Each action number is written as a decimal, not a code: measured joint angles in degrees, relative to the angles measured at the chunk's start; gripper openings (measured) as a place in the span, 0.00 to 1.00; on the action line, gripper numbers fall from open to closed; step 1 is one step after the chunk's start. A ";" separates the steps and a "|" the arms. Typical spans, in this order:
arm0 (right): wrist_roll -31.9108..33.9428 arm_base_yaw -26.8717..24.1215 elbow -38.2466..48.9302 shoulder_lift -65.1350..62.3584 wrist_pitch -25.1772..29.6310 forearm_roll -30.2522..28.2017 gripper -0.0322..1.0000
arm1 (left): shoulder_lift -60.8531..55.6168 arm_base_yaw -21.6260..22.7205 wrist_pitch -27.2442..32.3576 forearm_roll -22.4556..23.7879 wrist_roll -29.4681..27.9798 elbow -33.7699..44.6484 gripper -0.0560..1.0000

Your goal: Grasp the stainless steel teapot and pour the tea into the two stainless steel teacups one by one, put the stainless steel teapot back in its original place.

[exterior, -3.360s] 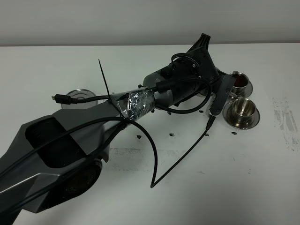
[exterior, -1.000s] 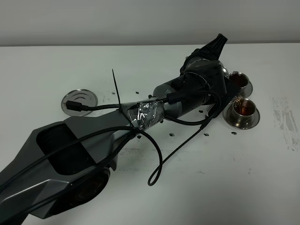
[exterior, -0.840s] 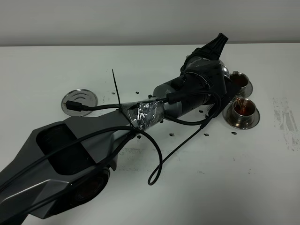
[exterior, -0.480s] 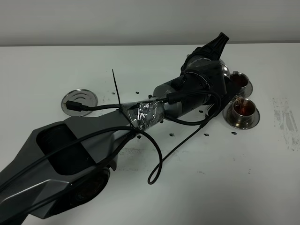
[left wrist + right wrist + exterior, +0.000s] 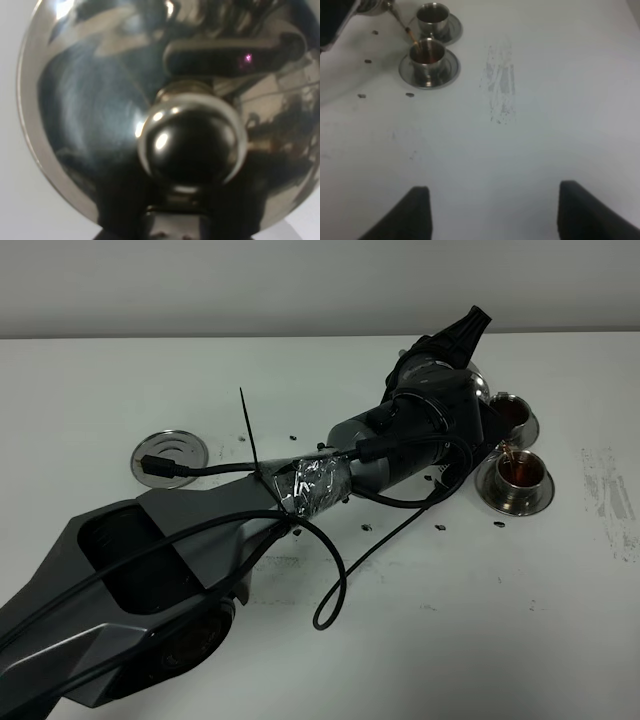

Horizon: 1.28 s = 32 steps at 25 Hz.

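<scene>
Clamped in the left gripper (image 5: 453, 342) toward the desk's far right corner, the stainless steel teapot (image 5: 90, 115) tips tea (image 5: 521, 471) into the nearer teacup (image 5: 426, 69), its steel disc (image 5: 170, 453) well off toward the left edge, while the right gripper (image 5: 495, 205) idles, jaws apart.

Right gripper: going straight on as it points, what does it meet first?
Looks free: the right gripper points across bare table toward the grey scuff; both teacups sit off that line. Depth unclear.
</scene>
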 joint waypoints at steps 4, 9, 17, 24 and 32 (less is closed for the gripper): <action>0.00 0.00 0.00 0.00 0.00 0.00 0.54 | 0.00 -0.11 0.00 0.43 0.00 0.00 0.21; 0.00 0.00 0.00 0.00 0.00 -0.04 0.54 | 0.00 -0.36 -0.43 1.18 0.00 0.00 0.21; 0.00 0.00 0.00 0.00 0.00 -0.04 0.54 | 0.00 -0.49 -0.59 1.47 0.00 0.00 0.21; 0.00 0.00 0.00 0.00 0.00 -0.04 0.54 | 0.00 -0.49 -0.97 1.69 0.00 0.00 0.21; 0.00 0.00 0.00 0.00 0.00 -0.04 0.54 | 0.00 -0.49 -1.06 1.70 0.12 0.00 0.21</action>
